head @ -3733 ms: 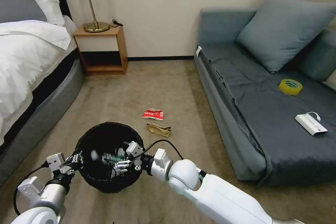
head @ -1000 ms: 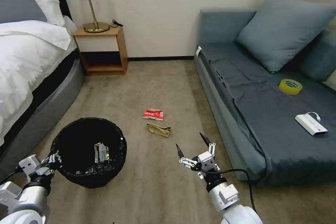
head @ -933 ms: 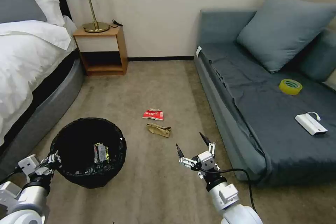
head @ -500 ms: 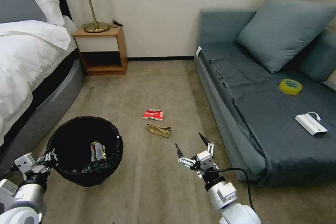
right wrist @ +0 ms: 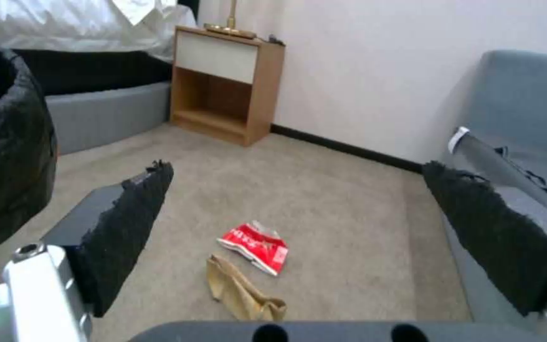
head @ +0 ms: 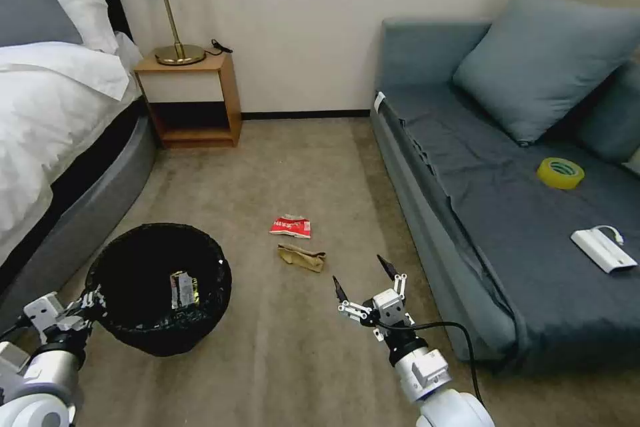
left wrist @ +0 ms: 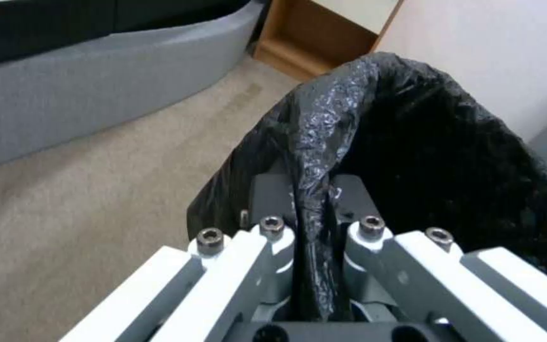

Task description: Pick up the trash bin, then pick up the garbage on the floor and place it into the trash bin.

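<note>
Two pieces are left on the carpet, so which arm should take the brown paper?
Right. The right gripper hangs open near the brown paper, while the left gripper is clamped on the trash bin rim.

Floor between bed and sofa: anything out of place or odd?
Two litter pieces lie loose on the carpet: a red-white snack packet and crumpled brown paper just beside it. The trash bin isn't standing free; the left tool pinches its bag-lined rim. The right tool hangs open near the litter.
</note>
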